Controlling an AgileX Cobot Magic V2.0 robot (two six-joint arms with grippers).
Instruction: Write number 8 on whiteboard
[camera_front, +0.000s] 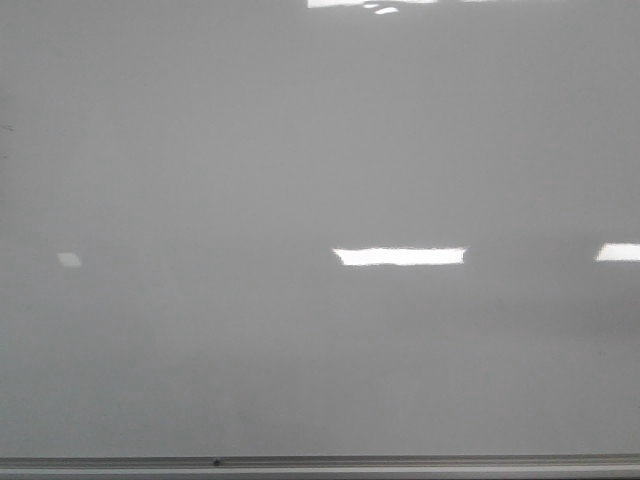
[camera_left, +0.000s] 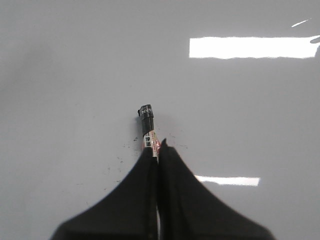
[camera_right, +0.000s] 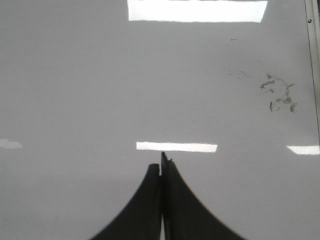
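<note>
The whiteboard (camera_front: 300, 180) is a glossy pale grey board filling the front view, with a grey metal edge strip (camera_front: 320, 464) along the bottom. No number 8 shows on it in any view. My left gripper (camera_left: 156, 149) is shut on a marker (camera_left: 147, 122) with a black end and a white label; the marker points out over the whiteboard (camera_left: 75, 75). My right gripper (camera_right: 160, 167) is shut and empty above the whiteboard (camera_right: 75, 90). Neither gripper shows in the front view.
Bright rectangular light reflections (camera_front: 399, 256) lie on the board. Faint smudged ink marks (camera_right: 280, 92) sit near the board's metal edge (camera_right: 314, 70) in the right wrist view. Small dark specks (camera_left: 120, 160) dot the board beside the left fingers.
</note>
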